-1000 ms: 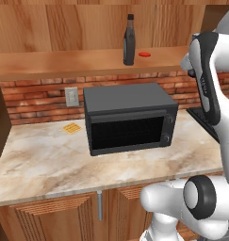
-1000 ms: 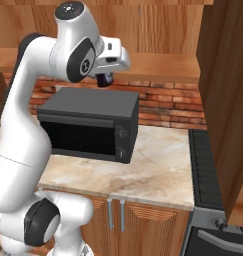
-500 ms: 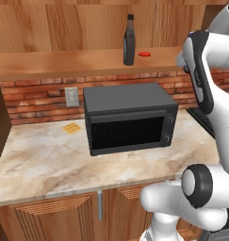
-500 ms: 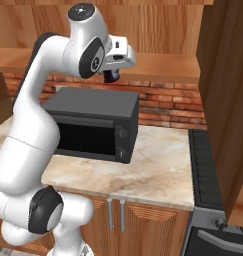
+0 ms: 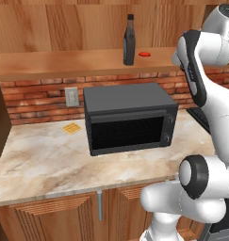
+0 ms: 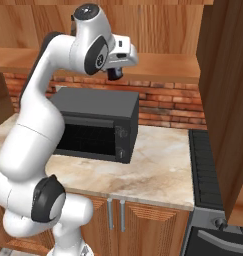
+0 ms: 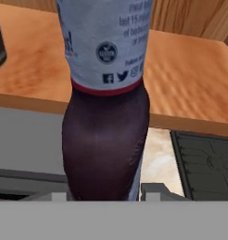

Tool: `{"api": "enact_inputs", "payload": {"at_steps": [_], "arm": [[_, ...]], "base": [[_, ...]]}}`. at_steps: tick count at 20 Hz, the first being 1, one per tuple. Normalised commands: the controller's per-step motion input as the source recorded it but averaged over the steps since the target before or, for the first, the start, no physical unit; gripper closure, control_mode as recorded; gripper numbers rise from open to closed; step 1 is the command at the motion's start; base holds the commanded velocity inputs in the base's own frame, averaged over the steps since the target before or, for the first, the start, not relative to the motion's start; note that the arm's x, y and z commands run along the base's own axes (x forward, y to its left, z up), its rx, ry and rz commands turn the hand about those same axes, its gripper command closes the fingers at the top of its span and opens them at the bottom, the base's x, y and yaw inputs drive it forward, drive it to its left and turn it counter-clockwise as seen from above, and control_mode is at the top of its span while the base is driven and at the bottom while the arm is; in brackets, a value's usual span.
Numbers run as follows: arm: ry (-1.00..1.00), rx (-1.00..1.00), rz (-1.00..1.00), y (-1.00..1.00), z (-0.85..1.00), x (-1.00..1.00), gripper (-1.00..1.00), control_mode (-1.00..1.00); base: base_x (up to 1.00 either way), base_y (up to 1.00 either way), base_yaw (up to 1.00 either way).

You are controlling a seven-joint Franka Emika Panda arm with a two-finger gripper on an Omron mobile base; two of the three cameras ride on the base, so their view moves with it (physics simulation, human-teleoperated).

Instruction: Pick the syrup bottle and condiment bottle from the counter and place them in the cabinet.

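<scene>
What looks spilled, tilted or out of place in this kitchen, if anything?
Nothing stands out. The tall bottle stands upright on the shelf, the microwave door is closed, and the gripper holds a dark bottle with no spill visible.

A black microwave (image 5: 129,117) sits on the marble counter (image 5: 45,160); a yellow sponge (image 5: 71,127) lies at its nine o'clock, below a wall outlet (image 5: 71,96).
</scene>
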Motion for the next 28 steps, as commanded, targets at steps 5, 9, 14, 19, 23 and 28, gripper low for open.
{"api": "enact_inputs", "payload": {"at_steps": [5,9,14,19,23,28], "arm": [[0.00,0.01,-0.02,0.00,-0.07,0.18,1.00,-1.00],[0.00,0.02,-0.03,-0.05,0.00,0.26,1.00,-1.00],[0.00,0.03,-0.04,-0.12,0.00,0.27,1.00,-1.00],[0.00,0.03,-0.04,-0.14,0.00,0.38,1.00,-1.00],[0.00,0.03,-0.02,-0.13,-0.01,0.41,1.00,-1.00],[0.00,0.03,-0.02,-0.13,-0.03,0.41,1.00,-1.00]], "base": [[0.00,0.00,0.00],[0.00,0.00,0.00],[0.00,0.00,0.00],[0.00,0.00,0.00],[0.00,0.00,0.00],[0.00,0.00,0.00]]}}
